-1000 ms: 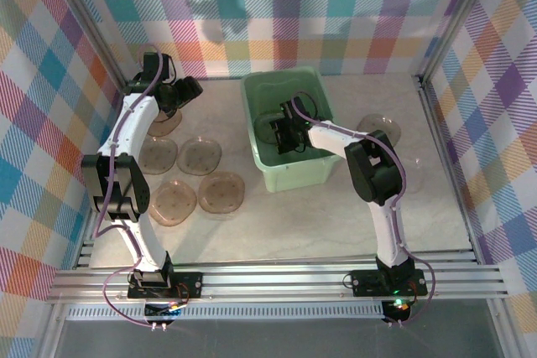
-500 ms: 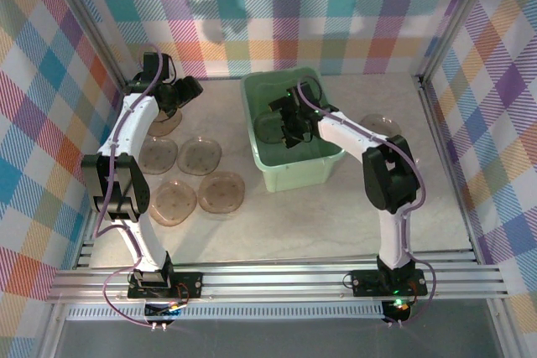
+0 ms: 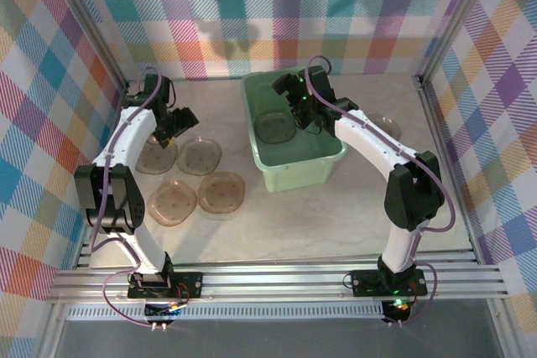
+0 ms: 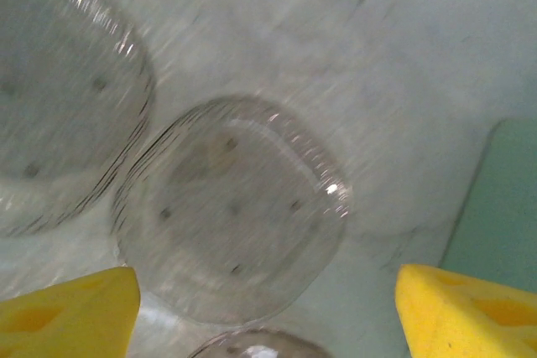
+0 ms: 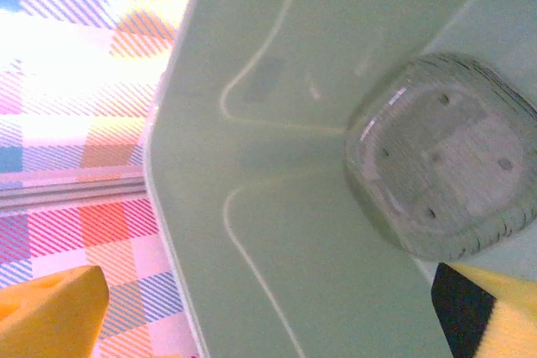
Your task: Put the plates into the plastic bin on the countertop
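The right gripper (image 3: 304, 113) hangs over the far half of the mint-green plastic bin (image 3: 329, 161). Its jaws are spread wide and hold nothing. In the right wrist view its yellow fingertips (image 5: 52, 312) sit at the two bottom corners, with the green wall and floor of the bin (image 5: 252, 207) between them. A single smoky-brown plate (image 3: 274, 127) lies flat on the bin floor toward the far-left corner (small dark dots mark its base (image 5: 445, 165) in the right wrist view).

The left gripper (image 3: 174, 123) is over the countertop (image 3: 336, 215), to the left of the bin and apart from it. Its jaws are also wide open and empty. In the left wrist view its yellow fingertips (image 4: 71, 320) sit at the two bottom corners, and a translucent dish (image 4: 231, 220) lies on the marble-look surface just beyond and between them. A second dish (image 4: 59, 140) lies just beside that one on the left, and the bin's green wall (image 4: 503, 199) shows at the right edge.

Five loose plates (image 3: 200, 155) lie flat on the countertop left of the bin: the farthest mostly hidden under the left gripper, two side by side in a middle row, and two nearer the arm bases. A sixth plate (image 3: 388, 127) lies to the right of the bin, partly hidden by the right arm.
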Available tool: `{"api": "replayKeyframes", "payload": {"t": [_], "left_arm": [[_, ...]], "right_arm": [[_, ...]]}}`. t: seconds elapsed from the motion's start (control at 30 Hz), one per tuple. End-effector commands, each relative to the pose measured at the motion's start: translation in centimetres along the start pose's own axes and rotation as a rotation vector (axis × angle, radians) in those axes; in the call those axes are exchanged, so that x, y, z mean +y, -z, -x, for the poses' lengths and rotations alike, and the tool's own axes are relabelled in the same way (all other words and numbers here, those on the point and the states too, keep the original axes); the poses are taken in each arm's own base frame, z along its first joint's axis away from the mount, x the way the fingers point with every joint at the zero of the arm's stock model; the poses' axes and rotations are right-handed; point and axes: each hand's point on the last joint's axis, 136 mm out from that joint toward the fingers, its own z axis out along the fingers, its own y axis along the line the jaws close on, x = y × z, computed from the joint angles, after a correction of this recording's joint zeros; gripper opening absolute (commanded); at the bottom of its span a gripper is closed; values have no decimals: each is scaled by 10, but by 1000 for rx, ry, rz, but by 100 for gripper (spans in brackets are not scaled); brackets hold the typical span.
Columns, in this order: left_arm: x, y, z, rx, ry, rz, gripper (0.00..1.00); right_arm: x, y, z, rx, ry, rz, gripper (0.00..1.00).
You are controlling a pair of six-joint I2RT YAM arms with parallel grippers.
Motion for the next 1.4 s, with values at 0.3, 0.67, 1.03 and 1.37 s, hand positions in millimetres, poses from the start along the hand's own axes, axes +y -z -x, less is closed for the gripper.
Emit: {"api": "replayKeyframes", "payload": {"t": [0.3, 0.67, 1.03, 1.37], "left_arm": [[49, -28, -48, 117, 193, 128, 77], [53, -58, -61, 166, 283, 147, 71], [51, -80, -66, 193, 312, 153, 70], [53, -91, -68, 209, 305, 169, 67]], "right_arm": [[14, 0, 9, 12, 97, 81, 91], [-4, 0, 11, 19, 55, 46, 89], [-16, 3, 11, 16, 43, 19, 89], [-21, 3, 12, 18, 38, 9, 89]]}}
